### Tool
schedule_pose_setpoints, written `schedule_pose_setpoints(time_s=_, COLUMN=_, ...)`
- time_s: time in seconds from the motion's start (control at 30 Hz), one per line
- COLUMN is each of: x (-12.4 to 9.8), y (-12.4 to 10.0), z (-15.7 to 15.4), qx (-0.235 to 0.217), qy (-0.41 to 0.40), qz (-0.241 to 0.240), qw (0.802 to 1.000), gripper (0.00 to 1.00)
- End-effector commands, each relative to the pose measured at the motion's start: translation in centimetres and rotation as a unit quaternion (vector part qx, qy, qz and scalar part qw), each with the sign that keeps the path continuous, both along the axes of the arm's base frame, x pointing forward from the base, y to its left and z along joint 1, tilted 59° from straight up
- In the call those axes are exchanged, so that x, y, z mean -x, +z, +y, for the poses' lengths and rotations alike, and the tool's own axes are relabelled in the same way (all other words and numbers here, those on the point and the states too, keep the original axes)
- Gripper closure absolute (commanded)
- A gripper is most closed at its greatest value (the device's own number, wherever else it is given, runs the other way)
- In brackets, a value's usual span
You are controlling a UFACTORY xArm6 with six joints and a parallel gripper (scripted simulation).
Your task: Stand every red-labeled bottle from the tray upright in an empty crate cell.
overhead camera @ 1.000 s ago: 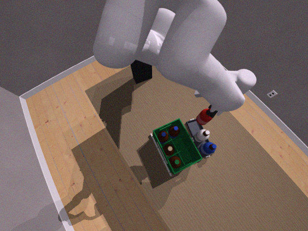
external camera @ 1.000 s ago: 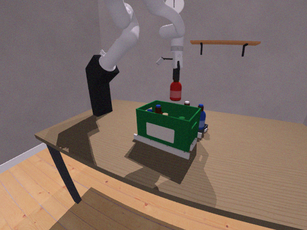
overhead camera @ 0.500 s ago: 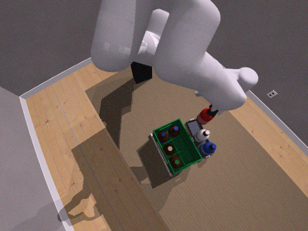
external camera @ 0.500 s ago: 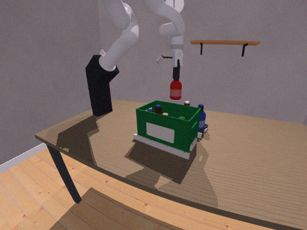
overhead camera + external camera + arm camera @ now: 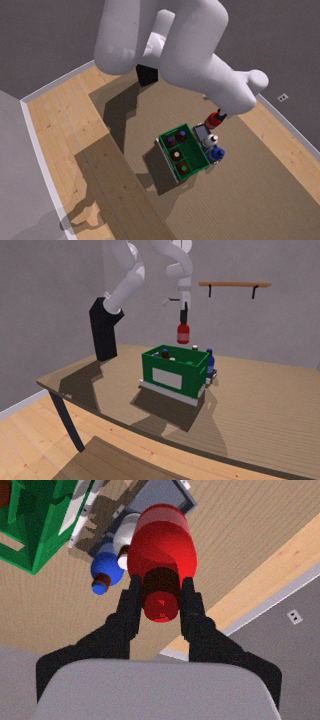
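My gripper [image 5: 183, 320] [image 5: 161, 588] is shut on the neck of the red bottle [image 5: 212, 120] [image 5: 183, 333] [image 5: 162, 542]. The bottle hangs upright in the air above the tray's free end, higher than the crate's rim. The green crate [image 5: 197, 144] [image 5: 147, 369] [image 5: 36, 562] stands level on the table. Four brown-glass bottles stand along its left and far cells: two blue-capped [image 5: 169, 141] [image 5: 181, 135], one cream-capped [image 5: 176, 155], one green-capped [image 5: 183, 168]. Its right-hand cells look empty. The tray [image 5: 201, 132] [image 5: 155, 496] holds an upright white bottle [image 5: 208, 141] and an upright blue bottle [image 5: 215, 154] [image 5: 211, 364] [image 5: 107, 568].
The tray stands close beside the crate's right side. A pale low rail [image 5: 167, 160] [image 5: 168, 392] runs along the crate's foot. The robot's black base [image 5: 147, 74] [image 5: 103, 330] stands at the table's far end. A wall shelf [image 5: 234, 284] hangs behind the table.
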State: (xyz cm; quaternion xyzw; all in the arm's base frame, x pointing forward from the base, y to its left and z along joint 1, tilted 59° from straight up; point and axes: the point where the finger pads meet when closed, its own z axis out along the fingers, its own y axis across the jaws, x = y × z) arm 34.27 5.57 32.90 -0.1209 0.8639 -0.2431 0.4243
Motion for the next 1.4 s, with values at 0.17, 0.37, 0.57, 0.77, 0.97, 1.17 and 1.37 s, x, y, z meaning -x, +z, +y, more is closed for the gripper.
schedule_pose_setpoints(time_s=0.17, x=0.0, y=0.2, z=0.1, qx=-0.001, qy=0.0, qz=-0.001, qw=1.0, gripper=1.0)
schedule_pose_setpoints(time_s=0.37, x=0.3, y=0.4, z=0.2, qx=-0.001, qy=0.0, qz=-0.001, qw=1.0, gripper=1.0)
schedule_pose_setpoints(time_s=0.57, x=0.7, y=0.6, z=0.3, qx=-0.001, qy=0.0, qz=-0.001, qw=1.0, gripper=1.0)
schedule_pose_setpoints(time_s=0.77, x=1.3, y=1.0, z=0.5, qx=-0.001, qy=0.0, qz=-0.001, qw=1.0, gripper=1.0)
schedule_pose_setpoints(time_s=0.97, x=1.6, y=1.2, z=0.7, qx=-0.001, qy=0.0, qz=-0.001, qw=1.0, gripper=1.0)
schedule_pose_setpoints(time_s=1.17, x=1.7, y=1.3, z=0.7, qx=-0.001, qy=0.0, qz=-0.001, qw=1.0, gripper=1.0)
schedule_pose_setpoints(time_s=1.37, x=1.8, y=1.3, z=0.7, qx=-0.001, qy=0.0, qz=-0.001, qw=1.0, gripper=1.0)
